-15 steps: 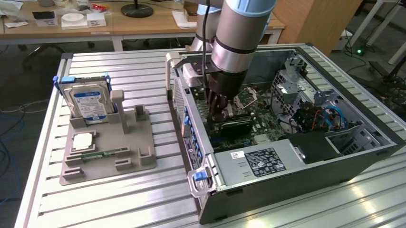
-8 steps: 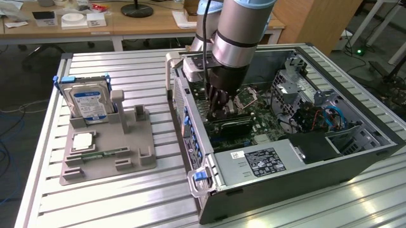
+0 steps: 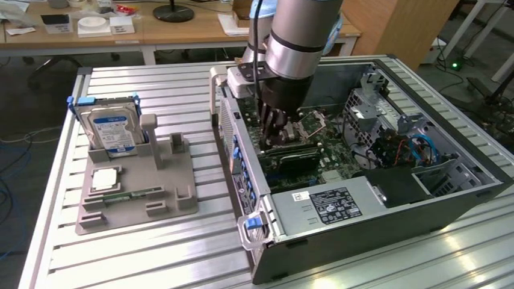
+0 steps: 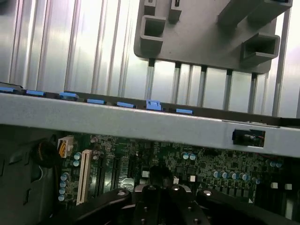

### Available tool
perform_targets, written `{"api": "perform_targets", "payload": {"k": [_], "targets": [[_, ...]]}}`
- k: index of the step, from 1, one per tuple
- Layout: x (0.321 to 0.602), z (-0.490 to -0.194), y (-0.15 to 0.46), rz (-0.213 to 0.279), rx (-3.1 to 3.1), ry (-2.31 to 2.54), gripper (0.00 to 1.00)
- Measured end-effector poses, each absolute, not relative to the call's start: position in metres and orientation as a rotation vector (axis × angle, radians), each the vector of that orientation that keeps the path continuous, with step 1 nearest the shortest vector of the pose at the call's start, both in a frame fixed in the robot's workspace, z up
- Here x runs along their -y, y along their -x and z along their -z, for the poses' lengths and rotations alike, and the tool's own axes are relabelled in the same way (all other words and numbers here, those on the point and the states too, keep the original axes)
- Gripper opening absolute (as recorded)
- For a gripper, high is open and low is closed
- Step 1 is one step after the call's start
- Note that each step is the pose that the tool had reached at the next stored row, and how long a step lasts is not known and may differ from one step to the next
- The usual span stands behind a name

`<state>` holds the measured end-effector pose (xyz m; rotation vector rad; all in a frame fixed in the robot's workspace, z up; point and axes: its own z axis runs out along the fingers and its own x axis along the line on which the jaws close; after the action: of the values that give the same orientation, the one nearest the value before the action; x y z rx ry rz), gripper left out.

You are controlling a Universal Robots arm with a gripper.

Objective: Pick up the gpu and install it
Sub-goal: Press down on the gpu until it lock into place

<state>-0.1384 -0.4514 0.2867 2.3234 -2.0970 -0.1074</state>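
— How is the arm (image 3: 297, 36) posed?

— It is stood almost upright and sunk into the open computer case (image 3: 386, 205), wrist downward. The gripper (image 3: 277, 139) is held low over the motherboard (image 3: 337, 150), and its jaws are seen drawn fully together (in the wrist view the dark fingers (image 4: 154, 197) are pressed side by side).

— And the gpu (image 3: 299, 156)?

— It is found directly beneath the gripper, inside the case, set on edge along the motherboard. It is not clasped; whether it is touched from above cannot be told.

— What is seen beyond the case?

— On the exterior view's left, a grey holder tray (image 3: 136, 198) is laid on the slatted metal table (image 3: 161, 253), well apart from the gripper. A silver hard drive (image 3: 112, 129) with a blue label is stood upright at the tray's far end, and a narrow memory stick (image 3: 132, 194) is laid flat nearer the front. From the wrist, the tray (image 4: 201, 33) is seen past the case wall, above the motherboard (image 4: 187, 154).

— And the room?

— Wooden desks (image 3: 161, 30), strewn with small boxes and papers, are placed behind the table.
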Motion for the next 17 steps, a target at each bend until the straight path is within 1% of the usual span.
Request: {"api": "perform_targets", "payload": {"k": [17], "targets": [[0.451, -0.287, 0.159, 0.094, 2.058, -2.345, 0.11]]}}
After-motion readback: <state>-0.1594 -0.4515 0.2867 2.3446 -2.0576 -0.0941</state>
